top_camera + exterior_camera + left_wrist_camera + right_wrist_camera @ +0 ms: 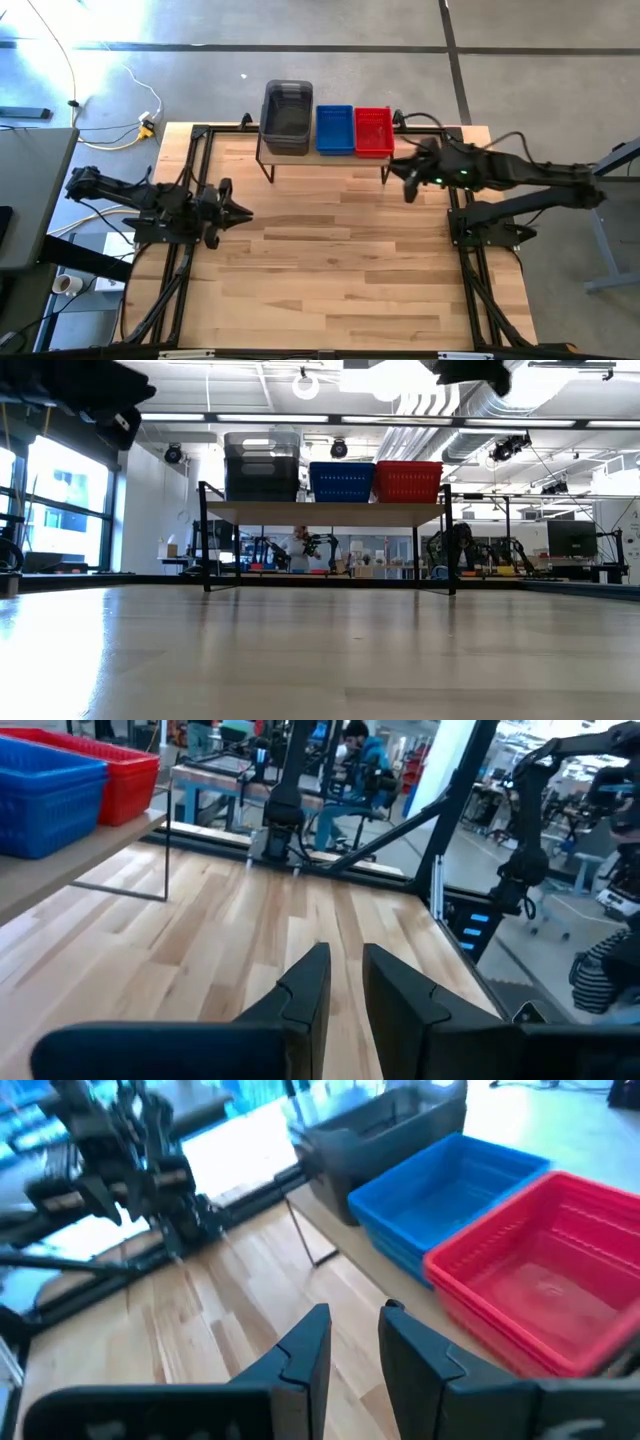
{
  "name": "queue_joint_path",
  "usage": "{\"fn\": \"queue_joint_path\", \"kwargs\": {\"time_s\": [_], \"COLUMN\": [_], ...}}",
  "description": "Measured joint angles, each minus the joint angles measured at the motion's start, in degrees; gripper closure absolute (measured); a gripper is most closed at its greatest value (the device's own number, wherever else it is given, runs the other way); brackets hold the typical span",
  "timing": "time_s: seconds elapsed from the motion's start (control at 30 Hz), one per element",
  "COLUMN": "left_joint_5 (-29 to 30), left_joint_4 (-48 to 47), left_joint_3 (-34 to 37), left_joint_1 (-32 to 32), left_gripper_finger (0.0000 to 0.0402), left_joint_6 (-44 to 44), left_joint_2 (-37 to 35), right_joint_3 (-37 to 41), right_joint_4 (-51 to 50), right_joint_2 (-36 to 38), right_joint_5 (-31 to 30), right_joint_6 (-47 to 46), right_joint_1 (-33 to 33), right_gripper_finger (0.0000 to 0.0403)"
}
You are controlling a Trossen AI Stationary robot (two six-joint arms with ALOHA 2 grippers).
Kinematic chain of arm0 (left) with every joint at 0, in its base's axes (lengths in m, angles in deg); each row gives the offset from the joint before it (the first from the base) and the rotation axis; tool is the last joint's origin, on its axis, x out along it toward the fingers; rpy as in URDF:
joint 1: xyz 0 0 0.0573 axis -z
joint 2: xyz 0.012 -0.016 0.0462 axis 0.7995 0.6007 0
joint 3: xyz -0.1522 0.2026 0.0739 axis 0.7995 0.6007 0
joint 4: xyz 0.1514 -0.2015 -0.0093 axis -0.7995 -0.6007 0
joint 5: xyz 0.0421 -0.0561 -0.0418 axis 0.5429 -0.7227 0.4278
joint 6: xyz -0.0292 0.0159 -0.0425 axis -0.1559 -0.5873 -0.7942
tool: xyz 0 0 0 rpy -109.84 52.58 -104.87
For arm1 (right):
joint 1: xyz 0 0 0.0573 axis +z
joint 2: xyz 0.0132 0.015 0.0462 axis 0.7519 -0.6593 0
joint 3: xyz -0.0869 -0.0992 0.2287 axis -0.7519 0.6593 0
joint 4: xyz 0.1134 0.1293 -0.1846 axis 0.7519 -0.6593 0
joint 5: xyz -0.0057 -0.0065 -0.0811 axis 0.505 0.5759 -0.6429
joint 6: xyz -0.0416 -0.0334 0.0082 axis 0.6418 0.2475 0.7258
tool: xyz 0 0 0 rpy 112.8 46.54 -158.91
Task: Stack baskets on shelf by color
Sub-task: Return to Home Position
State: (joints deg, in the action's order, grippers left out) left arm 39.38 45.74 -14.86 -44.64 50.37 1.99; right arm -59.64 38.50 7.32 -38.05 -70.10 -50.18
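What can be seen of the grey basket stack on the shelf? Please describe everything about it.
The grey basket stack is dark, smoky, translucent plastic, rectangular with an open top. In the low view its stacked rims show as bands, so several baskets sit nested, upright. It rises higher than the blue stack next to it and looks a little larger. It stands at one end of the shelf, on the light wooden plank, and overhangs the back edge slightly. It does not touch the blue stack. Neither gripper touches it.

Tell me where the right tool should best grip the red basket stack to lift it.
Probably the long rim of the red basket stack nearest the right tool, coming from above: the top is open, and the blue stack sits close against the opposite side.
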Motion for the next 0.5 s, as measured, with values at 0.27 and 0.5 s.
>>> {"fn": "queue_joint_path", "kwargs": {"time_s": [0.27, 0.5], "left_joint_5": [-2.6, -6.0], "left_joint_4": [3.6, 6.2], "left_joint_3": [4.3, 6.8], "left_joint_1": [-4.5, -10.2], "left_gripper_finger": [0.0348, 0.0348], "left_joint_6": [4.6, 4.4], "left_joint_2": [-1.0, -1.0], "right_joint_3": [9.1, 16.3], "right_joint_4": [2.1, 2.6], "right_joint_2": [14.5, 25.4], "right_joint_5": [-5.4, -8.2], "right_joint_6": [-1.9, -2.4], "right_joint_1": [1.9, 2.5], "right_gripper_finger": [0.0329, 0.0329]}}
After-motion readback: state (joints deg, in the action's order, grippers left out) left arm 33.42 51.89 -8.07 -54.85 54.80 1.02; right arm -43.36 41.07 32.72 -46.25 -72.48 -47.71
